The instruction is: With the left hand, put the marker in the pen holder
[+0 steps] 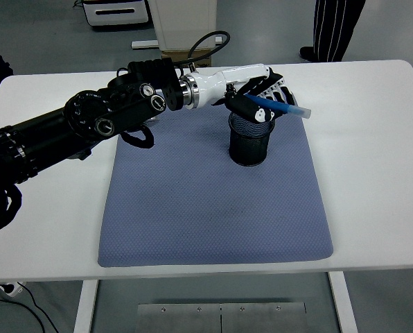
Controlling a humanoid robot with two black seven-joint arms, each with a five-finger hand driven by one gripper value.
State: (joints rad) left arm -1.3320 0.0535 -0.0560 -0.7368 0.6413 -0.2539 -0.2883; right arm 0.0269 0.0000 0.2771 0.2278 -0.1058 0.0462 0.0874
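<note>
My left hand (260, 99) hangs just above the black mesh pen holder (249, 142), which stands upright on the blue-grey mat (192, 201). Its fingers are shut on a blue marker (281, 107) with a pale tip. The marker lies almost level, its tip sticking out to the right past the holder's rim. The hand covers part of the holder's opening. My left arm (89, 125) stretches in from the left edge across the mat's far corner. The right arm does not show.
The mat lies on a white table (373, 159). At the top right a person's legs (335, 28) stand behind the table. A white cabinet and a box sit on the floor beyond the far edge.
</note>
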